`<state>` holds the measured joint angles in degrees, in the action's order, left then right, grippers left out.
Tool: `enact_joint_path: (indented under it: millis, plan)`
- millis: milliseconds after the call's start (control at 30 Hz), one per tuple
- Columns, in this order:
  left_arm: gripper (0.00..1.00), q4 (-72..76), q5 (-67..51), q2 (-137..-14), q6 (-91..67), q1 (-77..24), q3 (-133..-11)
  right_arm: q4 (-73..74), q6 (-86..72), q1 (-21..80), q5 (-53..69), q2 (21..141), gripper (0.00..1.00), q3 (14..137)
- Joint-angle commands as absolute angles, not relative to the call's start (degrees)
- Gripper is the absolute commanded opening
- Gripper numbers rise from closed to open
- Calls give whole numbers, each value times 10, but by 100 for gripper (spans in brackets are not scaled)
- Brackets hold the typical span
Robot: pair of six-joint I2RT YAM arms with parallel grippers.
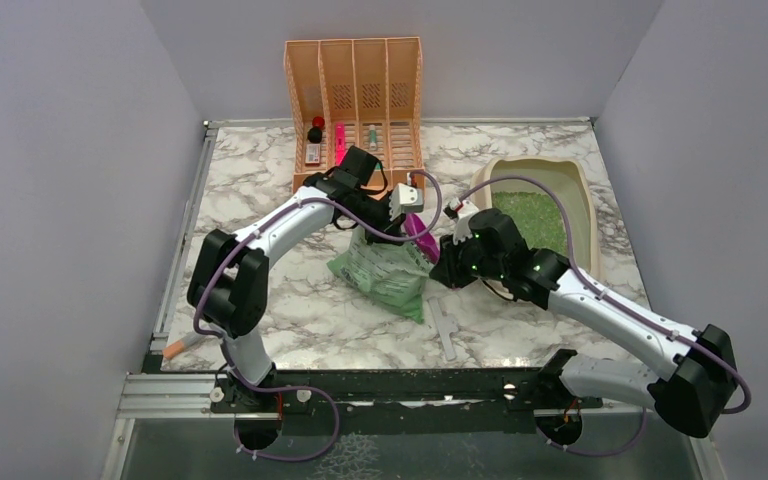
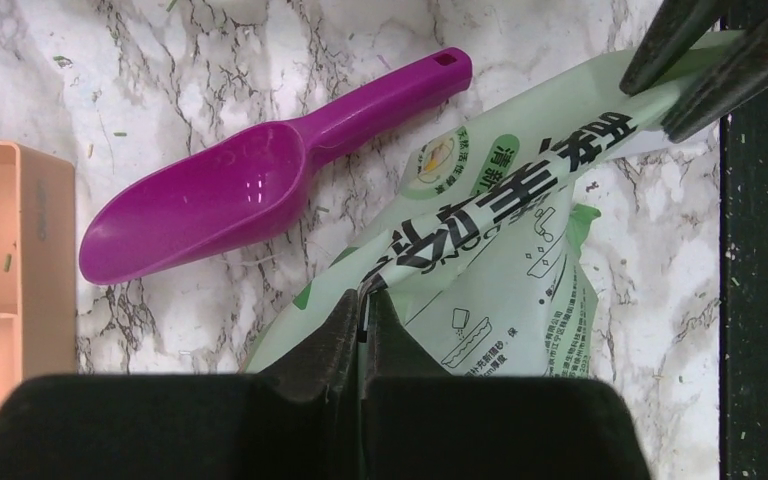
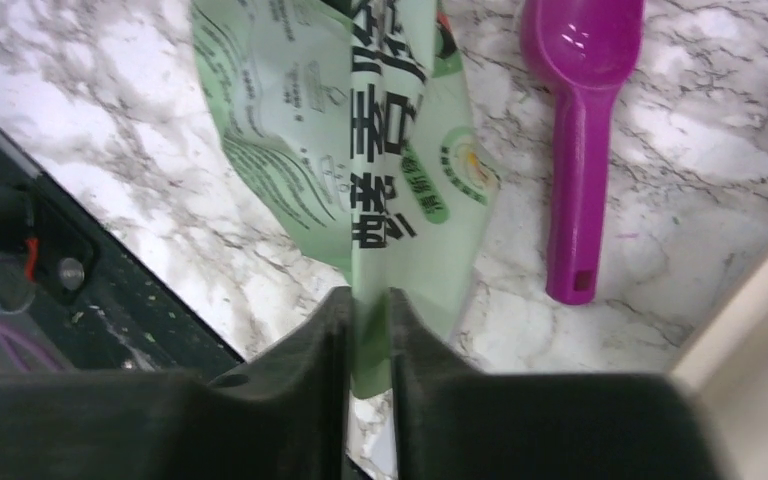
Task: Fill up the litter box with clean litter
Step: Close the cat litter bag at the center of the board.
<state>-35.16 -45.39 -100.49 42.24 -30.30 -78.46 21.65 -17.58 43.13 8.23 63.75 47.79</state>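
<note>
The beige litter box [image 1: 582, 190] stands at the back right, and green clean litter [image 1: 530, 215] covers its floor. A pale green printed bag [image 1: 385, 272] hangs stretched between both arms in the middle of the table. My left gripper [image 2: 364, 298] is shut on one top corner of the bag [image 2: 500, 250]. My right gripper [image 3: 368, 295] has the opposite edge of the bag [image 3: 360, 150] between its fingers, which stand slightly apart. A purple scoop [image 2: 260, 180] lies empty on the marble beside the bag, its handle [image 3: 575, 190] toward the litter box.
A peach slatted file organizer [image 1: 355, 95] with small bottles and markers stands at the back centre. A white strip [image 1: 443, 328] lies near the front edge, and an orange pen [image 1: 175, 347] lies at the front left. Grey walls enclose the table.
</note>
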Motion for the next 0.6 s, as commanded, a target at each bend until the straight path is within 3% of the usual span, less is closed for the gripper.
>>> enact_joint_path:
  millis: [0, 33, 67, 200, 233, 267, 300, 333, 400, 467, 567]
  plan:
    - [0, -351, -416, -1012, 429, -301, -811, 269, -217, 434, 32, 642, 13, 453]
    - [0, -351, -415, -1013, 431, -301, -812, 261, -213, 434, 21, 642, 3, 451]
    - [0, -351, -413, -1015, 431, -301, -814, 259, -212, 434, 8, 643, 1, 452]
    - [0, -351, -404, -1017, 432, -300, -815, 264, -214, 434, -34, 635, 1, 454]
    - [0, -350, -403, -1017, 433, -299, -816, 256, -213, 434, -28, 628, 6, 451]
    - [0, -350, -405, -1017, 434, -299, -818, 247, -212, 434, -16, 624, 23, 447]
    - [0, -351, -408, -1018, 434, -299, -819, 235, -209, 434, 2, 621, 33, 442]
    - [0, -350, -411, -1018, 435, -299, -821, 225, -206, 434, 18, 623, 34, 439]
    - [0, -350, -418, -1018, 436, -299, -824, 217, -205, 434, 24, 636, 25, 438]
    - [0, -351, -423, -1018, 436, -299, -825, 221, -195, 434, 29, 658, 3, 444]
    - [0, -351, -422, -1019, 437, -299, -824, 221, -193, 435, 17, 663, 1, 451]
